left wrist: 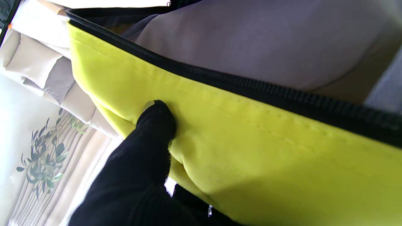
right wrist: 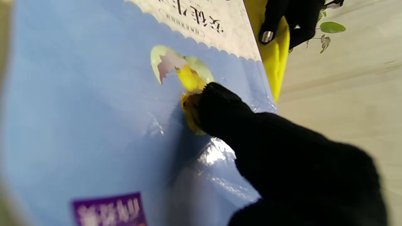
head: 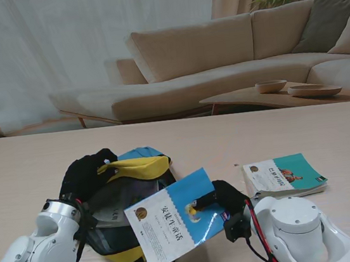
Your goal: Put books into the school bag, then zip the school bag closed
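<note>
Surroundings: a second book (head: 285, 177) (teal cover) lies flat on the tabletop (head: 239, 137) to the right of the right hand (head: 219, 197), apart from it. Sofa (head: 217, 55) and a low table with bowls (head: 270, 86) sit beyond the far edge, well clear.

School bag (head: 117, 205) sits left of centre, near me, mouth open. Left hand (head: 87, 173) is clamped on the bag's yellow rim (left wrist: 251, 138), one gloved fingertip (left wrist: 157, 117) pressed into the fabric just beside the open zipper (left wrist: 238, 83).

Right hand grips the blue book (head: 176, 219), thumb on the cover at the chick picture (right wrist: 188, 78). The book is lifted and tilted over the bag's right side, overlapping the opening. Long axis runs from near-left to far-right, title face up (whether any edge is inside the bag, can't tell).
</note>
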